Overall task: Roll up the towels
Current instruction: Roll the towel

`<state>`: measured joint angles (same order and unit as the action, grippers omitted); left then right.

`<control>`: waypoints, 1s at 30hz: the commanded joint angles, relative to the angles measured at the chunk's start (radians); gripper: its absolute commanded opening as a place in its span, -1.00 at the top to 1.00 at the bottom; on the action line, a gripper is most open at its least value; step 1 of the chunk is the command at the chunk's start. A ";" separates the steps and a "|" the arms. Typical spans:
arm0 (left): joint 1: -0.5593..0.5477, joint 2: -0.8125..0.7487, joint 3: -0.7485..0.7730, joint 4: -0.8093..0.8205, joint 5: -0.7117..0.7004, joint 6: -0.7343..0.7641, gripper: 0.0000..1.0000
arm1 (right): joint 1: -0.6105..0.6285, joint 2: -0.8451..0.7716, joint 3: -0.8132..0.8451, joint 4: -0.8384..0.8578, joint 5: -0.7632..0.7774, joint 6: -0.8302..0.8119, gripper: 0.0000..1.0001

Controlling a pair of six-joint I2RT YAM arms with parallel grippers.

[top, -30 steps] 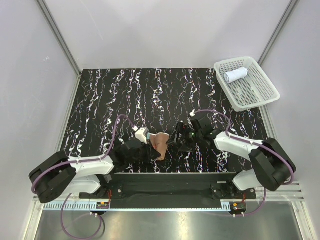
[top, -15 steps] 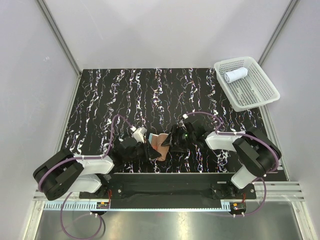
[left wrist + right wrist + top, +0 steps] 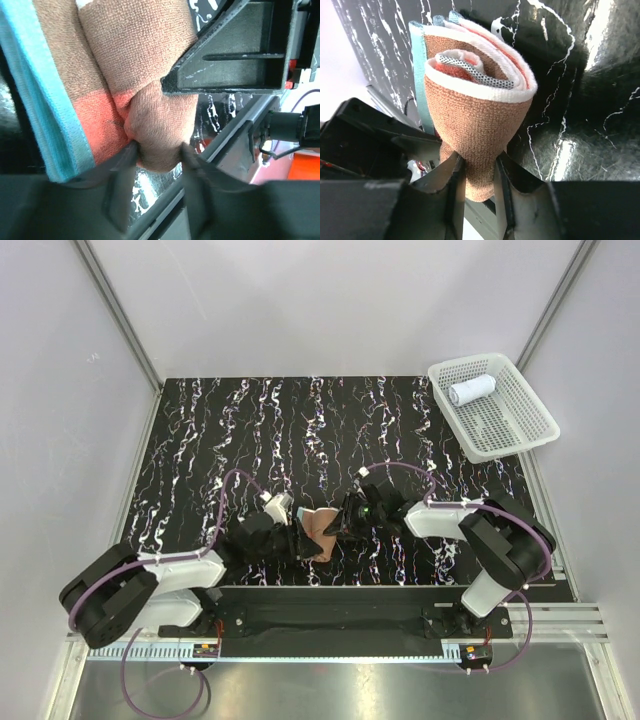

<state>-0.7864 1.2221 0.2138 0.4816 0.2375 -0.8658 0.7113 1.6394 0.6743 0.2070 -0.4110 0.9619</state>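
- From the top camera I see the orange-red towel (image 3: 320, 530) well apart from the mesh basket (image 3: 520, 430). It sits at the table's (image 3: 220, 430) near edge, between the left gripper (image 3: 297, 540) and the right gripper (image 3: 345, 524). The white towel (image 3: 470, 391) lies rolled inside the basket.
- On the left wrist camera, my fingers (image 3: 122, 172) are opening around a brown fold of the coloured towel. The jaws are partly open around it, and the grip is loosening, though blur hides the contact.
- On the right wrist camera, the fingers (image 3: 454, 182) clamp the roll's narrow lower end, barely parted.

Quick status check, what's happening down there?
Right gripper pinches the rolled orange towel; left gripper is opening around it. White towel rolled, in basket. Nothing blocking.
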 commanded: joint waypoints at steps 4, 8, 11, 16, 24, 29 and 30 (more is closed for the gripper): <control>-0.005 -0.123 0.117 -0.329 -0.162 0.112 -0.18 | 0.034 -0.044 0.140 -0.320 0.155 -0.086 0.45; -0.065 -0.196 0.182 -0.527 -0.364 0.146 -0.24 | 0.053 0.006 0.246 -0.509 0.216 -0.120 0.51; -0.137 -0.231 0.235 -0.621 -0.498 0.154 -0.25 | 0.077 0.040 0.284 -0.576 0.245 -0.121 0.54; -0.316 -0.210 0.346 -0.724 -0.731 0.168 -0.26 | 0.106 0.108 0.389 -0.687 0.274 -0.134 0.53; -0.502 -0.024 0.478 -0.712 -0.875 0.234 -0.27 | 0.116 0.146 0.456 -0.735 0.270 -0.143 0.53; -0.548 0.127 0.544 -0.706 -0.909 0.251 -0.28 | 0.116 0.146 0.462 -0.748 0.268 -0.152 0.52; -0.554 0.146 0.553 -0.703 -0.912 0.248 -0.27 | 0.116 0.146 0.461 -0.748 0.265 -0.152 0.52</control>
<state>-1.3270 1.3216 0.7185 -0.2428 -0.5919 -0.6392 0.8112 1.7668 1.1133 -0.4736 -0.1905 0.8356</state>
